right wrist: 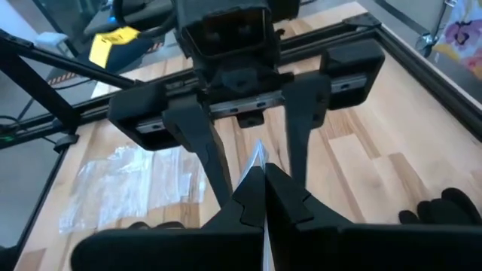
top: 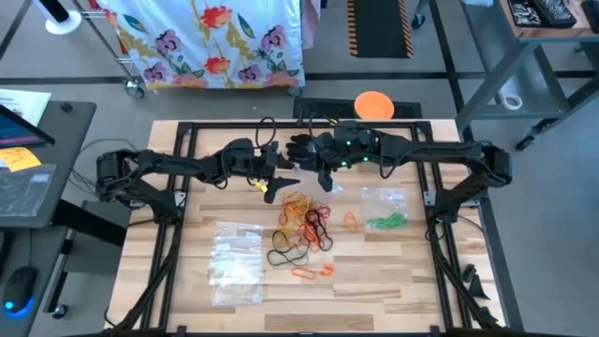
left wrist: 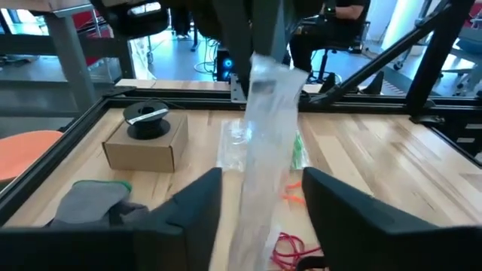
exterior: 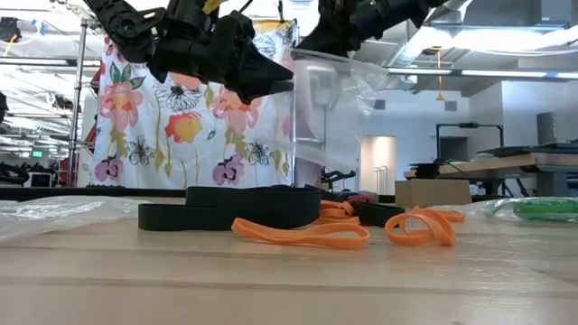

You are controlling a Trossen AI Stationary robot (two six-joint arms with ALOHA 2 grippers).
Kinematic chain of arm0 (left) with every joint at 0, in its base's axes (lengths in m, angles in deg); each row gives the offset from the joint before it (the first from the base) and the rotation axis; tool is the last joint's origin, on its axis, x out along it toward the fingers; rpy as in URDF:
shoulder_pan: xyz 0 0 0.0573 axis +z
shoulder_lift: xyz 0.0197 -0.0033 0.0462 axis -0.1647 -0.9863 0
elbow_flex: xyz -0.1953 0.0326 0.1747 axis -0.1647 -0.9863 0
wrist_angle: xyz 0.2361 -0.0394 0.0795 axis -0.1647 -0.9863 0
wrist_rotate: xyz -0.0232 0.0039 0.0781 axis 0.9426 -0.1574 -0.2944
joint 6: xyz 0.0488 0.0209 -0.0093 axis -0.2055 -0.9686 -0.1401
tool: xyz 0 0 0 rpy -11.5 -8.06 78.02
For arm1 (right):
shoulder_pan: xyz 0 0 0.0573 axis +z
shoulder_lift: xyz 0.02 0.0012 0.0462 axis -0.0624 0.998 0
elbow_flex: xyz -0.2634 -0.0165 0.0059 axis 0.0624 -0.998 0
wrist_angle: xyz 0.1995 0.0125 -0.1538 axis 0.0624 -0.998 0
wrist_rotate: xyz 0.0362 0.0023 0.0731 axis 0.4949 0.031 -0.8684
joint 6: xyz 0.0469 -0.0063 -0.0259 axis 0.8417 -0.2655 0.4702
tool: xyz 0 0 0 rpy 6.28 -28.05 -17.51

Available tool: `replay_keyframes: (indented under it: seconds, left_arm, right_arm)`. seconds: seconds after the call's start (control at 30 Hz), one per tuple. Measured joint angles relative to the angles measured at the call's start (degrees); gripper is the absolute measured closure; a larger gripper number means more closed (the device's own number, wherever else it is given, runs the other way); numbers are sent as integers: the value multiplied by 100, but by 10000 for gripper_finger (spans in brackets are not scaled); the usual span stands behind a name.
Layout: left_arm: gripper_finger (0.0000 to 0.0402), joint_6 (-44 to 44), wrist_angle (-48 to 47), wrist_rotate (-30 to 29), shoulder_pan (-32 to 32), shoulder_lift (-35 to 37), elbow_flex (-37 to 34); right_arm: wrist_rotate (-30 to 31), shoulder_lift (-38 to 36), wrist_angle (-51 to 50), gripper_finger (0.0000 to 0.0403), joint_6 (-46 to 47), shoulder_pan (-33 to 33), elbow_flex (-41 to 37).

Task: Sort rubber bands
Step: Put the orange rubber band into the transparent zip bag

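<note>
A: Where do we stand w/ the bag?

B: Right end effector (right wrist: 263,199) is pinched on the top edge of a clear bag (left wrist: 267,143), holding it above the table (top: 393,271) near the back edge. The bag hangs straight down, long axis vertical.

A: And the left?

B: Left end effector (left wrist: 260,207) faces the bag w/ fingers spread, one each side of the hanging film, not touching as far as we can tell. Looks like we're about to hand the bag over to it.

A: Bands?

B: Rubber bands (top: 304,220) lie in a loose pile mid-table, toward the front from both end effectors and below them. Orange and black ones up front in the low view. A few orange strays sit just beyond the pile; green ones (top: 386,222) are already in a bag to the right.

A: Which arm's nearer the pile?

B: Left, we'd say — and it's the free one. It'd need to drop down & come forward.
</note>
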State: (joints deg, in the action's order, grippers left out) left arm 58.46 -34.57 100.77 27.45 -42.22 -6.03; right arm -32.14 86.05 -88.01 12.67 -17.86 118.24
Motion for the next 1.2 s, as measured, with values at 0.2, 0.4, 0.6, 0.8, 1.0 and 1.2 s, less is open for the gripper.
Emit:
replay_keyframes:
  seconds: [0.2, 0.4, 0.6, 0.8, 1.0, 1.2]
  left_arm:
    - [379, 17, 46, -63, 1, 1, 0]
    - [400, 117, 72, 62, 1, 1, 1]
    - [401, 333, 62, 278, 1, 1, 1]
    - [401, 520, 26, 486, 1, 1, 0]
    - [401, 741, -38, 911, 1, 1, 0]
    - [401, 1070, -236, 1406, 5, 3, 0]
  right_arm:
    - [0, 1, 8, 403, -147, -10, 0]
    - [0, -1, -80, 400, -873, -2, 0]
    - [10, 0, -104, 359, -2495, 149, 0]
    - [444, 1, -166, 294, -3497, 353, 0]
    - [1173, 1, -244, 232, -4453, 597, 0]
    - [1390, 1, -234, 208, -5223, 786, 0]
